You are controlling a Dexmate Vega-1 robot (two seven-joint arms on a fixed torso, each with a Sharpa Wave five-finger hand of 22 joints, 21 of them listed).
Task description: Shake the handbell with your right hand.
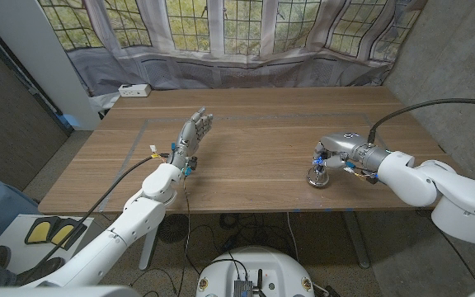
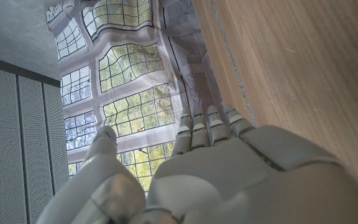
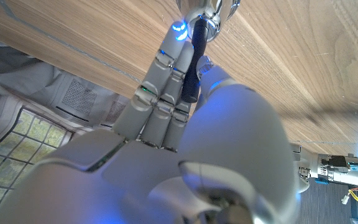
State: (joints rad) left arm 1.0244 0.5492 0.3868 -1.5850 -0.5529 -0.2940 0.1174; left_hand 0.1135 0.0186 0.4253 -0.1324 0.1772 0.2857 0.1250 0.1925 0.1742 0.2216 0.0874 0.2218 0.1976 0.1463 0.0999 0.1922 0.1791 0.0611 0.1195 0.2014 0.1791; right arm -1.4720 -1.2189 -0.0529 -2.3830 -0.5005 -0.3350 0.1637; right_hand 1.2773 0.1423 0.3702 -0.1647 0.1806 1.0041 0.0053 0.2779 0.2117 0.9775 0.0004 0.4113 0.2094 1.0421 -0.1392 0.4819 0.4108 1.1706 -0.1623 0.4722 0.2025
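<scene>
Handbell (image 1: 317,175) stands on the wooden table (image 1: 254,140), close to the table's front edge and over toward its right side. Its shiny silver bell part sits on the wood, and its dark handle (image 3: 193,59) points up into the right hand (image 1: 336,153). The right hand is right on top of the bell. In the right wrist view its fingers (image 3: 163,81) lie close together along one side of the dark handle, and the thumb side is on the other side, so the handle is squeezed between them. The silver top of the bell shows just past the fingertips.

The left hand (image 1: 190,136) is well apart from the handbell, up over the left half of the table. It holds nothing. Its fingers (image 2: 207,124) are straight and side by side, with the thumb (image 2: 104,146) sticking out away from them. The palm is turned up on its edge, not down on the wood.

A small white box (image 1: 134,90) lies at the far left corner of the table, a long way from the handbell. Behind the table hangs a curtain (image 1: 237,37) with a picture of windows and green trees on it.
</scene>
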